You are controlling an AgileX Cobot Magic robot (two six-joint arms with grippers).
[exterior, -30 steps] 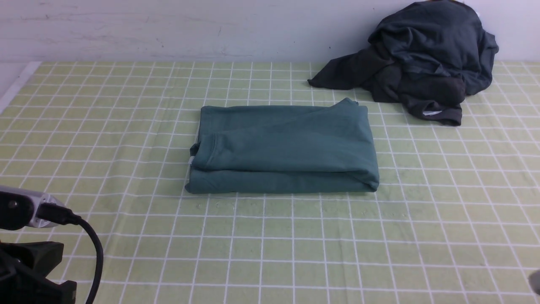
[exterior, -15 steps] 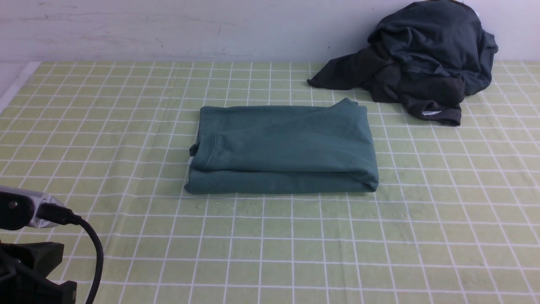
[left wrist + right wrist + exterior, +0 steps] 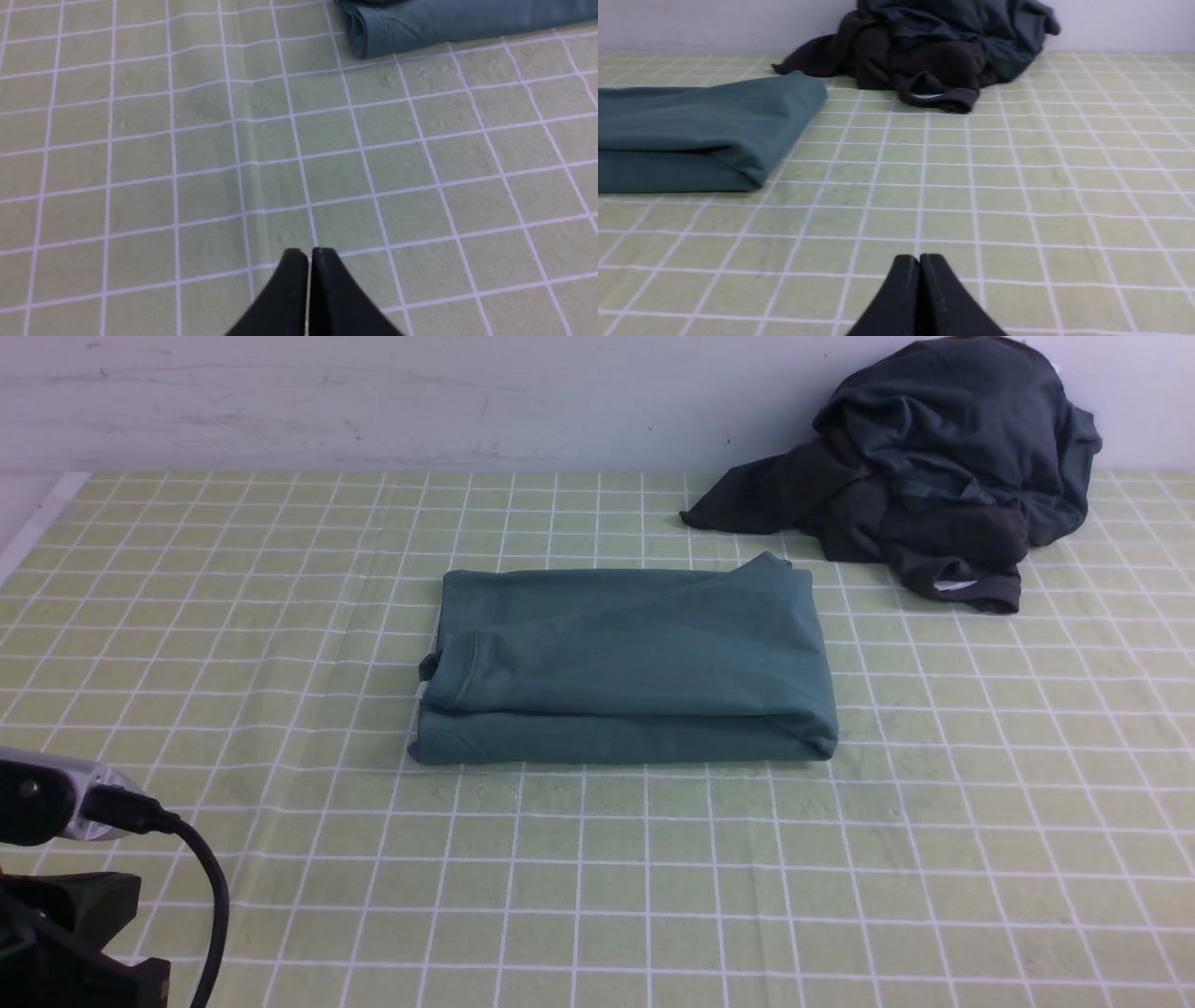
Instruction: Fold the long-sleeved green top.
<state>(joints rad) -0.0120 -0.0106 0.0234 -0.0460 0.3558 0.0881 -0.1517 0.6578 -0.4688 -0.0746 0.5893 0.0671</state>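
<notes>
The green long-sleeved top [image 3: 625, 663] lies folded into a neat rectangle in the middle of the checked table, its neck end at the left. A corner of it shows in the left wrist view [image 3: 420, 23] and its right end in the right wrist view [image 3: 691, 130]. My left gripper [image 3: 308, 254] is shut and empty, over bare cloth near the table's front left, well short of the top. My right gripper [image 3: 920, 259] is shut and empty, well above the table at the front right. In the front view only the left arm's body [image 3: 56, 887] shows.
A heap of dark charcoal-grey garments [image 3: 934, 467] lies at the back right against the white wall, also in the right wrist view [image 3: 934, 46]. The yellow-green checked tablecloth [image 3: 597, 877] covers the table. The table's left edge [image 3: 37, 523] shows at the far left.
A small grey part at the front view's right edge has gone out of view. The top and the left arm have not moved.
</notes>
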